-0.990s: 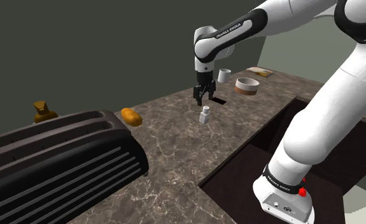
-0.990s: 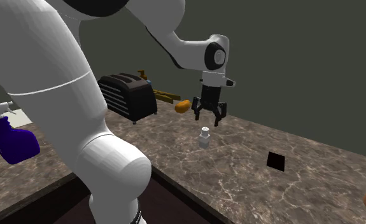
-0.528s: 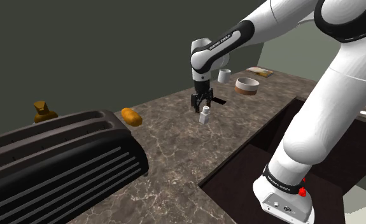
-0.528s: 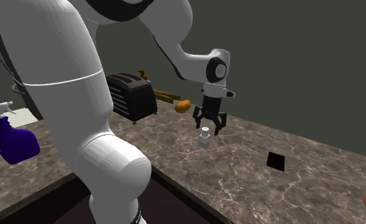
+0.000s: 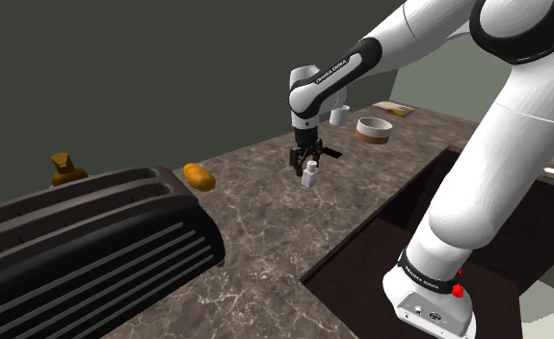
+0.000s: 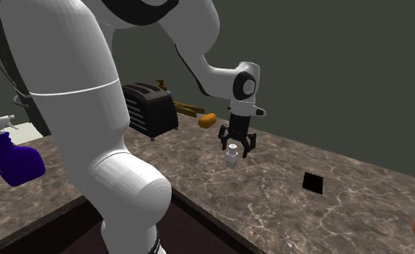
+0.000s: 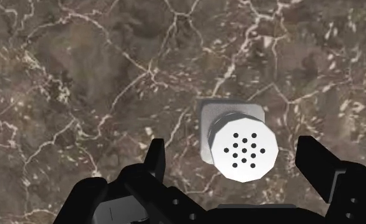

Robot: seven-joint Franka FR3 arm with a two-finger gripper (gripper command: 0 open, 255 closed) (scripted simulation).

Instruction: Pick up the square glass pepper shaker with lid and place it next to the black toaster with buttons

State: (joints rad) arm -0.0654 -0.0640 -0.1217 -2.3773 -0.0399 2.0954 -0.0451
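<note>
I see bare desk btwn pepper shaker & toaster; only a bread roll stands nr that path. Claw fingers clear shaker both sides.

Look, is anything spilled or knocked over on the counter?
Nothing is spilled. The white shaker stands upright between the fingers of the open gripper. One odd thing: a flat black square on the marbled counter, like a hole.
</note>
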